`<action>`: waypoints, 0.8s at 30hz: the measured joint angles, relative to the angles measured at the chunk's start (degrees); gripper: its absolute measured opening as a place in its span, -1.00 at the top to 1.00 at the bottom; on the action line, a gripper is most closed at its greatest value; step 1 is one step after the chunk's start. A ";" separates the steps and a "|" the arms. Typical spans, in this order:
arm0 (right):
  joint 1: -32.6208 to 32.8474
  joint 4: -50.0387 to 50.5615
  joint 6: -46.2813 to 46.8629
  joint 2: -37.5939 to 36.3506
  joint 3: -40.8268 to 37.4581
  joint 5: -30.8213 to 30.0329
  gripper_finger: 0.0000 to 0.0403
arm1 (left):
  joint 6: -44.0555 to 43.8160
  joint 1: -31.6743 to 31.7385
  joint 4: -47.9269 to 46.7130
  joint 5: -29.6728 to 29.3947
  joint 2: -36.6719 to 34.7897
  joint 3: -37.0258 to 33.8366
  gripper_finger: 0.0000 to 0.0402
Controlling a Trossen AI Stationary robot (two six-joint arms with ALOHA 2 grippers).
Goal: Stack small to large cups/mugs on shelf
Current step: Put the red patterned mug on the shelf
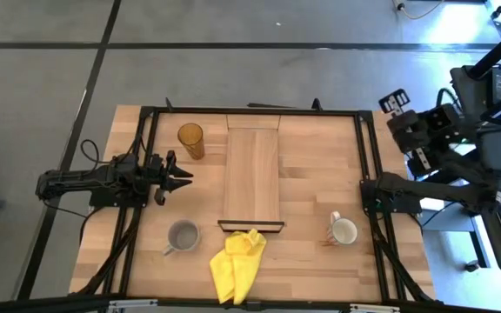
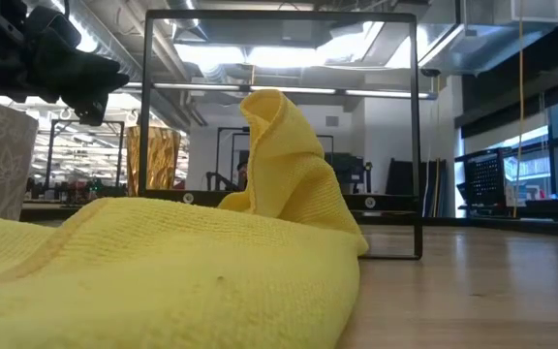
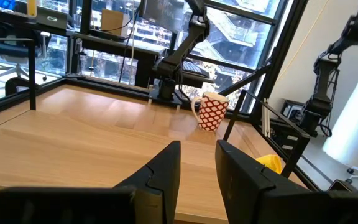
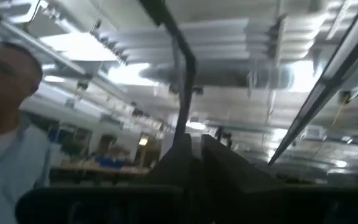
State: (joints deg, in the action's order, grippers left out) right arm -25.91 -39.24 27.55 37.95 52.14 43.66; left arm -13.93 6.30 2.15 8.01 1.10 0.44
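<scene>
The amber tumbler [image 1: 190,139] stands upright near the table's far edge, left of the pale shelf plank [image 1: 252,169], whose dark lip [image 1: 251,226] faces the near edge. The grey mug [image 1: 183,235] stands near-left of the lip. The white mug [image 1: 344,230] stands to the near-right and shows a red pattern in the left wrist view [image 3: 213,112]. My left gripper [image 1: 185,176] [image 3: 197,155] hovers open between tumbler and grey mug, pointing toward the shelf and touching nothing. My right arm [image 1: 407,187] is folded at the right edge, its gripper [image 4: 196,146] shut and pointing up.
A crumpled yellow cloth [image 1: 237,265] lies by the near edge below the lip and fills the low view [image 2: 163,271]. A black frame [image 1: 368,156] runs round the tabletop. A person [image 4: 5,143] shows beyond the table in the right wrist view.
</scene>
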 joint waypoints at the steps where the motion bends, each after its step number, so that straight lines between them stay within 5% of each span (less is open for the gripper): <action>1: 0.00 3.73 -1.26 0.24 2.15 1.57 0.80 | 0.00 0.00 0.00 0.00 0.00 -0.01 0.52; 6: -0.06 16.02 -10.81 0.90 8.75 4.44 0.80 | 0.00 0.00 0.00 0.01 0.00 0.01 0.52; 13: -1.58 45.76 -42.19 -0.13 9.44 1.87 0.80 | 0.00 0.01 0.00 0.00 0.00 -0.01 0.52; 15: -2.39 56.11 -46.40 -0.40 9.44 -4.73 0.80 | 0.00 -0.01 0.00 0.01 0.00 -0.01 0.52; 18: -3.50 69.03 -44.53 -0.78 9.44 -22.58 0.80 | 0.00 -0.01 0.00 0.01 0.00 0.00 0.52; 22: -4.75 74.09 -29.54 -0.89 9.55 -45.49 0.80 | 0.00 0.01 0.00 0.00 0.00 0.01 0.52; 24: -5.39 72.84 -20.52 -0.80 11.20 -52.32 0.80 | 0.00 0.01 0.00 0.00 0.00 0.00 0.52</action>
State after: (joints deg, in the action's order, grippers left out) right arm -31.30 33.59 7.03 37.14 63.34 -8.66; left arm -13.93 6.31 2.15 8.01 1.10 0.44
